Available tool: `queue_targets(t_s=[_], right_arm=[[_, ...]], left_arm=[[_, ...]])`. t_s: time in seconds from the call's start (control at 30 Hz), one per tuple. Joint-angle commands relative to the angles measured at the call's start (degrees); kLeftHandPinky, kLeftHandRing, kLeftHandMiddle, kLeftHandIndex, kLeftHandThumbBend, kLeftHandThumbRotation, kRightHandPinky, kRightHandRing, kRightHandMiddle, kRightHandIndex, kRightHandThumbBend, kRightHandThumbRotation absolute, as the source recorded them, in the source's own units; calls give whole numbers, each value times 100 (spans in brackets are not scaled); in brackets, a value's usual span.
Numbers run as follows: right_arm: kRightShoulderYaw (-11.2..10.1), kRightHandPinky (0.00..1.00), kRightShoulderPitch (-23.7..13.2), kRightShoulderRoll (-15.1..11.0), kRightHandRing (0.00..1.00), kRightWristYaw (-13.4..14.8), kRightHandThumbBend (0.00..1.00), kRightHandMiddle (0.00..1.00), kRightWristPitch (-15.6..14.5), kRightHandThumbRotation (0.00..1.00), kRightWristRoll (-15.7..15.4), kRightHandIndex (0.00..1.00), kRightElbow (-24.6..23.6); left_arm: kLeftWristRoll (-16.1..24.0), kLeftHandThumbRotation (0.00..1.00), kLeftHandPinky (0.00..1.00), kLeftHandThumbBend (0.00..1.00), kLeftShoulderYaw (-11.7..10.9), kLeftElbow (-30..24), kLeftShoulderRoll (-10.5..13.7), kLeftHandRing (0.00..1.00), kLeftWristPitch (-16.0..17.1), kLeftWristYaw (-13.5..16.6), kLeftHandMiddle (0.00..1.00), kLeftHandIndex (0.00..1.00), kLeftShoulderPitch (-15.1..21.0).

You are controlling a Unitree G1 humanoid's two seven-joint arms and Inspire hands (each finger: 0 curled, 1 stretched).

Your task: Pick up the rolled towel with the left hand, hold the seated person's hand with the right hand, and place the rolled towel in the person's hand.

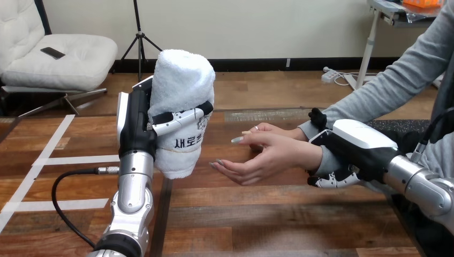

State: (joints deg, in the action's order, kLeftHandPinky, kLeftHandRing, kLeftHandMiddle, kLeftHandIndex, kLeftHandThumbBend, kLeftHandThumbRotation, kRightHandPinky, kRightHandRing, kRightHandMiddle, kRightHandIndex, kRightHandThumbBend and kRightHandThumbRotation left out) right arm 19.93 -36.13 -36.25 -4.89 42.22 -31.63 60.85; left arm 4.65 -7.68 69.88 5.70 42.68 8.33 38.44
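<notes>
Gripping the rolled towel upright at the left, the left hand curls round its dark-printed lower half; the right hand clasps the person's wrist; the person's hand lies open just right of the towel.

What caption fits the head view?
Left hand holds the towel upright, just short of the person's hand; right hand clasps the person's wrist.

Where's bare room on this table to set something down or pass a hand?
Free: the near table strip below the person's hand; also the taped wood left of the left hand. Crowded: the gap between the rolled towel and that hand, and the wrist, gripped by the right hand.
</notes>
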Motion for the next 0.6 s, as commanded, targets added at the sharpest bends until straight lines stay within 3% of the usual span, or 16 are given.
queue_targets(t_s=[0.0, 0.57], right_arm=[[-33, 32, -301, 73, 36, -40, 49, 42, -2, 5, 47, 48, -179], [-7, 33, -349, 99, 37, -90, 47, 43, -28, 0, 6, 49, -208]], left_arm=[[-6, 0, 37, 59, 21, -121, 47, 40, 112, 18, 43, 41, 504], [5, 0, 37, 60, 17, -126, 71, 40, 114, 55, 43, 42, 496]])
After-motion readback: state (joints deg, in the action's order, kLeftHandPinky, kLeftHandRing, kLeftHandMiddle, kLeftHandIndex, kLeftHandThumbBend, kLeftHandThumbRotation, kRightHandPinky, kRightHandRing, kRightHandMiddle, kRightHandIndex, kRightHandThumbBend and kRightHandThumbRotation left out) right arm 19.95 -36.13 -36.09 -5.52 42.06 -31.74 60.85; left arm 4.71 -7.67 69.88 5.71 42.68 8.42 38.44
